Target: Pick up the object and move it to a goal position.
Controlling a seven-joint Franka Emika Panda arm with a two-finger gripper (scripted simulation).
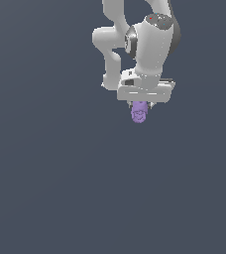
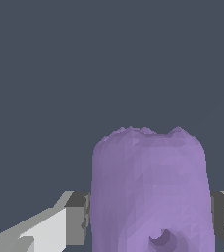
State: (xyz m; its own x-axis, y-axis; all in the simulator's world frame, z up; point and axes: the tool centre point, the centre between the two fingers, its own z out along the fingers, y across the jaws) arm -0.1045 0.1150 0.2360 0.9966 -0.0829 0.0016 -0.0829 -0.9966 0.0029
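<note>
The object point(image 1: 139, 113) is a small light-purple lumpy blob. In the exterior view it hangs just below the white hand of the arm, in the upper middle of the picture. My gripper point(image 1: 141, 105) is shut on its upper part; the fingers are mostly hidden behind the hand and the blob. In the wrist view the object point(image 2: 151, 192) fills the space between the two grey-and-white fingers point(image 2: 74, 221), which press on its two sides. Whether the object rests on the ground or is lifted cannot be told.
The plain dark grey-blue ground point(image 1: 60, 188) fills both views. The white arm point(image 1: 149, 44) stands above the object at the top of the exterior view. No other thing shows.
</note>
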